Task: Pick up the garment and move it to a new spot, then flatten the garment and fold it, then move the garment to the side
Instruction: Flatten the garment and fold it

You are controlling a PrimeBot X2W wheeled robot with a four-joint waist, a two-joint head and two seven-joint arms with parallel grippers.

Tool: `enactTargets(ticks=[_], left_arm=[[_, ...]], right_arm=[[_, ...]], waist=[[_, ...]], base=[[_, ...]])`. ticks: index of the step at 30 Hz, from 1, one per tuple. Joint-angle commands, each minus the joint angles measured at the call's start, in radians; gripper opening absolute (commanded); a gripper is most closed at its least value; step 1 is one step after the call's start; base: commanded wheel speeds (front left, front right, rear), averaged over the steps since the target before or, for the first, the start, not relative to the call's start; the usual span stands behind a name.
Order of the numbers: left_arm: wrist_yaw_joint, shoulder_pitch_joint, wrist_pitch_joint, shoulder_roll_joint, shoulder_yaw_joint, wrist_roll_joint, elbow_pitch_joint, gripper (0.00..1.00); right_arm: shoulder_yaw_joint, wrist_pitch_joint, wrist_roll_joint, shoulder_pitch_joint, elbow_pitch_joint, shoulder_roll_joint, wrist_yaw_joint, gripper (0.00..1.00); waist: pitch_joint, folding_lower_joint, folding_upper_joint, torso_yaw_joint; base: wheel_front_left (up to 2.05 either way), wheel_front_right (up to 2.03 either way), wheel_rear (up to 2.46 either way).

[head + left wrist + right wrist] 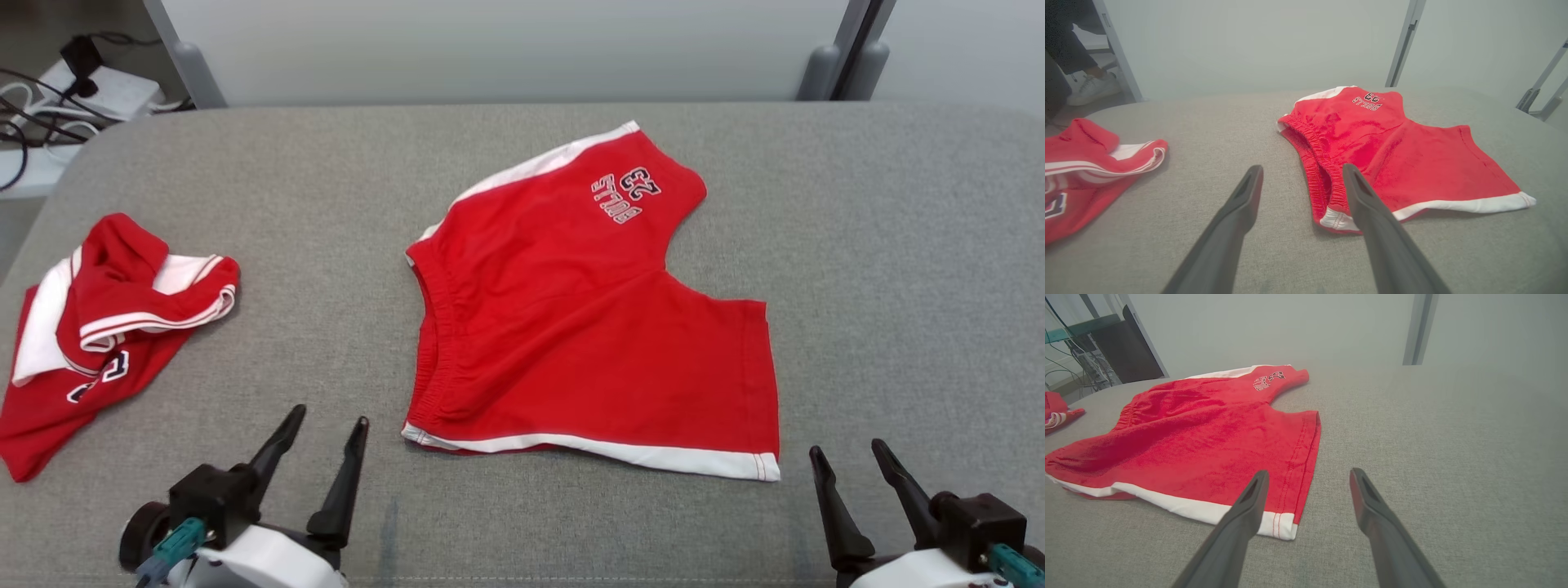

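A pair of red shorts, the garment (571,327), lies spread flat in the middle of the grey padded surface (898,245), with white side stripes and "BULLS 23" lettering on its far leg. Its waistband faces left. My left gripper (330,415) is open just left of the near waistband corner, nothing between its fingers. In the left wrist view the left gripper (1302,167) points at the shorts (1404,159). My right gripper (845,446) stands open just right of the near hem corner. In the right wrist view the right gripper (1309,471) hovers beside the shorts (1200,437).
A crumpled red and white jersey (114,318) sits at the surface's left edge, also seen as the jersey (1086,171). A power strip with cables (98,90) lies beyond the far left corner. Grey frame posts (816,73) stand behind. A person's shoe (1092,87) shows on the floor.
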Motion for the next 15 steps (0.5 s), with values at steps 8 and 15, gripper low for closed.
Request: enactTargets(ticks=[8,15], left_arm=[[-0.098,-0.139,0.084,0.005,-0.032,-0.023,0.090,1.00],[-0.141,-0.210,0.125,0.007,-0.061,-0.024,0.148,1.00]], right_arm=[[0.083,0.026,0.001,-0.087,0.061,-0.031,-0.003,1.00],[0.135,0.032,0.013,-0.134,0.109,-0.029,-0.003,1.00]], waist=[[0.107,0.0000,0.0000,-0.025],[0.161,0.0000,0.0000,-0.038]], base=[[0.00,0.00,0.00],[0.00,0.00,0.00]])
